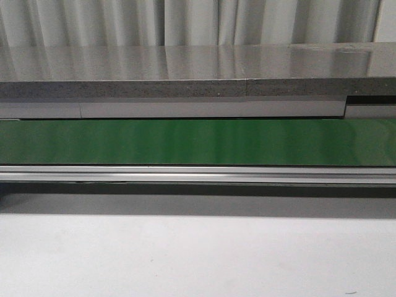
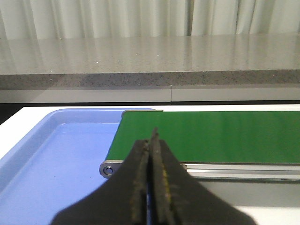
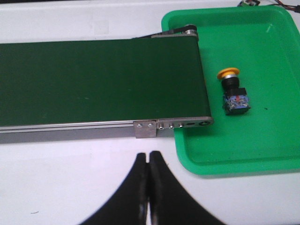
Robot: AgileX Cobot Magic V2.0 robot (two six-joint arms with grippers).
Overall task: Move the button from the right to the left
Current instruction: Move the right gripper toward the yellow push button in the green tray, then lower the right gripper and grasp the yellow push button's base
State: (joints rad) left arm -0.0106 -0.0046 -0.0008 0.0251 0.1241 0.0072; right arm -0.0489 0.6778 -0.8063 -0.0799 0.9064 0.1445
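Blue tray [image 2: 56,154] sits under the conveyor belt's [image 2: 206,136] left end. Left gripper [image 2: 152,140] closed, holding nothing, hovering near that end. Right gripper [image 3: 149,161] also closed and empty, over the white surface [image 3: 70,178]. Button [image 3: 233,91] lies on its side in the green tray [image 3: 262,140], just beside the belt's right end.

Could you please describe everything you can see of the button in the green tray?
The button shows only in the right wrist view. It has a round yellow-orange mushroom cap on a short black neck and a black blocky body with small blue-white marks. It lies on its side on the floor of the green tray, beside the conveyor belt's end, apart from it. Nothing grips it.
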